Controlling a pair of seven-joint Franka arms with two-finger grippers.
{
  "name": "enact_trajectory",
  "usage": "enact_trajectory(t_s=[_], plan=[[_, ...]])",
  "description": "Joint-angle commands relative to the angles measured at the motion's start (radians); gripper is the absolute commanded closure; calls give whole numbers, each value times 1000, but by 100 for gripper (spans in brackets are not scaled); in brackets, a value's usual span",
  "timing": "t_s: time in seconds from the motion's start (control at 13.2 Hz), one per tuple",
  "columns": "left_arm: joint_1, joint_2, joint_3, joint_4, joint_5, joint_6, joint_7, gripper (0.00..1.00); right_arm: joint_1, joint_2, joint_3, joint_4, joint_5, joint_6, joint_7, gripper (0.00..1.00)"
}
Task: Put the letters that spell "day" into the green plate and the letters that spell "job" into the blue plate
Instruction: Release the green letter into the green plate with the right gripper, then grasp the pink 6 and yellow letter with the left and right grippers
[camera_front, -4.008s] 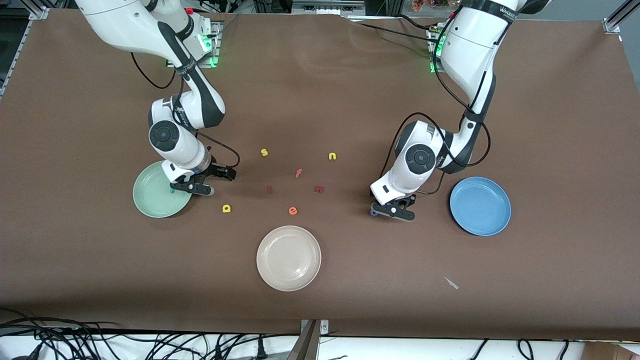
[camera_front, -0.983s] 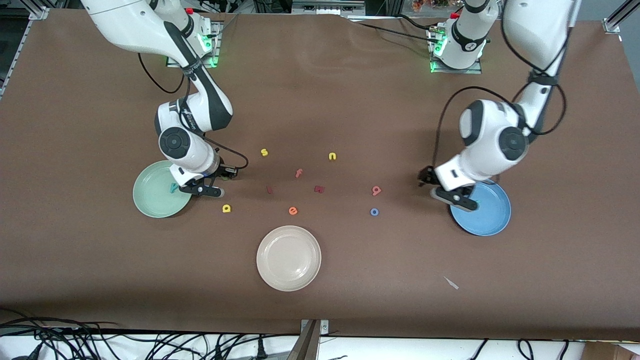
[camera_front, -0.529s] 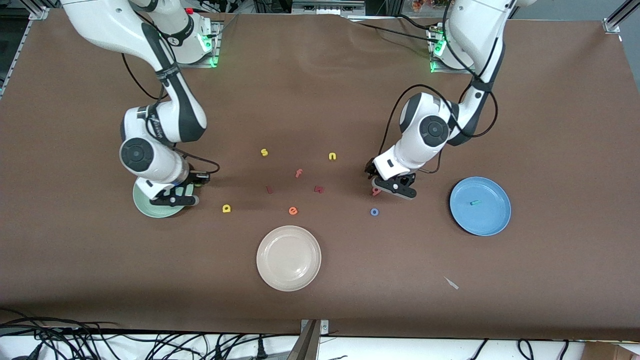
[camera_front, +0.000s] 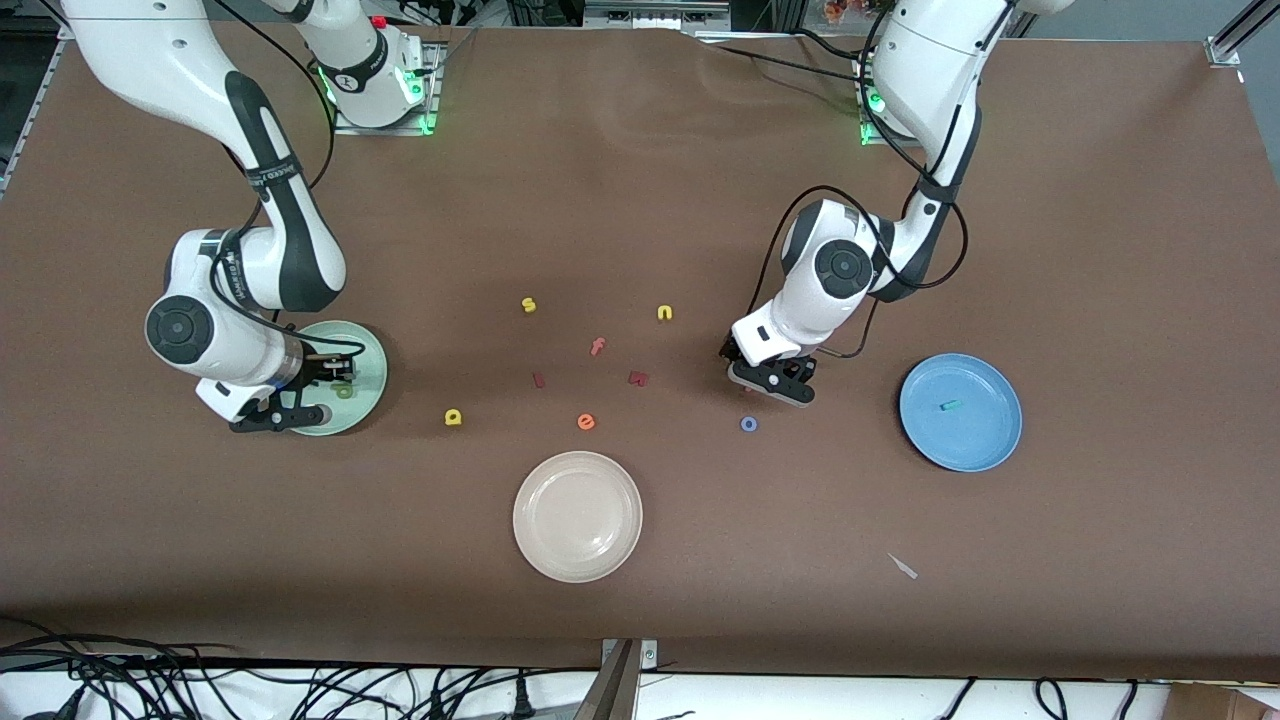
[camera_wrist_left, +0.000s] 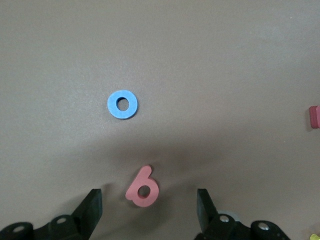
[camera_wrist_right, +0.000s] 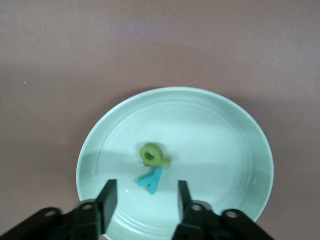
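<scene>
The right gripper (camera_wrist_right: 145, 202) hangs with jaws spread and empty over the green plate (camera_wrist_right: 235, 150), where the green d (camera_wrist_right: 154, 155) and the teal y (camera_wrist_right: 151, 181) lie touching near the middle, the d bent up a little at one edge; the left gripper (camera_wrist_left: 148, 209) is low over the table with jaws spread wide on either side of the pink b (camera_wrist_left: 142, 187), which lies flat and untouched between them, the blue o (camera_wrist_left: 122, 104) lying flat near it, nearer to the front camera; the blue plate (camera_front: 990, 440) at the left arm's end holds only the teal j (camera_front: 949, 406); the yellow a (camera_front: 454, 417) lies on the table between the green plate and the cream plate (camera_front: 577, 470), which holds nothing; each arm bends down from its base, wrist pointing at the table.
</scene>
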Motion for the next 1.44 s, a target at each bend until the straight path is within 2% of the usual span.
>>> enact_trajectory(t_s=[0.0, 0.23, 0.38, 0.45, 0.61, 0.68, 0.91, 0.98, 1.13, 1.36], plan=[[-15, 24, 16, 20, 34, -2, 9, 26, 19, 11, 17, 49, 11, -28, 10, 0], [-17, 34, 16, 21, 45, 11, 9, 27, 57, 13, 40, 64, 11, -30, 109, 0], [-17, 38, 17, 23, 45, 11, 11, 46, 103, 19, 40, 82, 13, -28, 154, 0], [-17, 40, 19, 29, 46, 11, 9, 52, 115, 25, 40, 93, 13, -28, 180, 0], [-18, 49, 22, 38, 45, 11, 9, 55, 131, 66, 53, 139, 14, -28, 248, 0], [-23, 54, 24, 44, 46, 11, 11, 61, 132, 86, 66, 168, 14, -28, 281, 0], [-21, 54, 31, 46, 46, 11, 15, 94, 132, 140, 98, 239, 17, -27, 347, 0], [-14, 49, 31, 46, 46, 11, 17, 99, 132, 159, 105, 263, 36, -24, 363, 0], [5, 20, 31, 43, 48, 8, 15, 100, 132, 195, 107, 311, 51, -24, 362, 0], [106, -93, 28, 23, 49, -44, 12, 100, 138, 237, 113, 323, 51, -10, 375, 0]])
